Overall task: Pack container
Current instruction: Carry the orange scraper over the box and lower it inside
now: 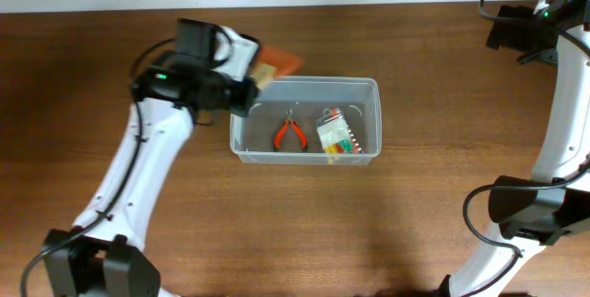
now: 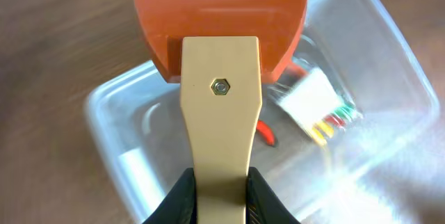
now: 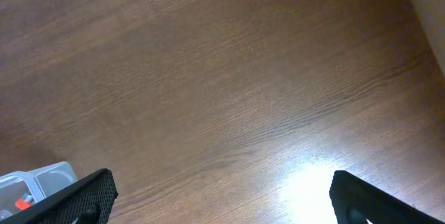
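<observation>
The clear plastic container stands mid-table; it also shows in the left wrist view and at the lower left of the right wrist view. Inside it lie red-handled pliers and a small clear packet with coloured pieces, also seen in the left wrist view. My left gripper is shut on the beige handle of an orange-bladed scraper, held over the container's left end. My right gripper is open and empty, far right over bare table.
The brown wooden table runs to a white wall at the back. The right arm's base stands at the front right.
</observation>
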`<control>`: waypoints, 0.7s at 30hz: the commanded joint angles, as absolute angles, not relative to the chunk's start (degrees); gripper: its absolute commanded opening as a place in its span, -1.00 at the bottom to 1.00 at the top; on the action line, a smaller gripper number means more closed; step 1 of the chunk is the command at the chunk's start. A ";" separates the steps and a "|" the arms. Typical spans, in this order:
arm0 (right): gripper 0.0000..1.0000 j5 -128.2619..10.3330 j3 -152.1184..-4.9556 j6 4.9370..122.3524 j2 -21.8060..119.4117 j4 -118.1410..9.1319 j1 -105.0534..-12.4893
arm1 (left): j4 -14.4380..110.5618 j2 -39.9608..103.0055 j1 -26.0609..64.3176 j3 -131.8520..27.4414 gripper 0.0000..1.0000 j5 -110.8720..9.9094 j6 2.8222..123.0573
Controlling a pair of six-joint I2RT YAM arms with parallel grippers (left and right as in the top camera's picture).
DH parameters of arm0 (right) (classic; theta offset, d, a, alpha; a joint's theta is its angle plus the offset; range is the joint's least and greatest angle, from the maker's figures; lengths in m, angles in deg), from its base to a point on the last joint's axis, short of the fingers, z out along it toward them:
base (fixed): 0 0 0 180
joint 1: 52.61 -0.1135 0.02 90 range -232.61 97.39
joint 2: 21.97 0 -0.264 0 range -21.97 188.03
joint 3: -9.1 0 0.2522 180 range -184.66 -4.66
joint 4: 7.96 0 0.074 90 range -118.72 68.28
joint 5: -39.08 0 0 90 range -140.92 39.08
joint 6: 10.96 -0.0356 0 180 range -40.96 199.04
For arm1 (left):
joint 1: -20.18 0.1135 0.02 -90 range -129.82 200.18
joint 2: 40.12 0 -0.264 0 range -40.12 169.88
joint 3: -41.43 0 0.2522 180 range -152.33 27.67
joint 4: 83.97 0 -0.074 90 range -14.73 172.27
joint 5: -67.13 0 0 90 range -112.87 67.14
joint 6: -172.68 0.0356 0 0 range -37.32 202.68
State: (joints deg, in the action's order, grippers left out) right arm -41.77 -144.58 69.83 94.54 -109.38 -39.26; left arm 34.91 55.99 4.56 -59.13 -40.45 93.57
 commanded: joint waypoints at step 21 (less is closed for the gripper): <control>0.97 -41.66 -144.80 69.76 93.60 -109.35 -39.46 | 34.67 70.42 -1.58 -60.23 -0.97 -37.45 105.57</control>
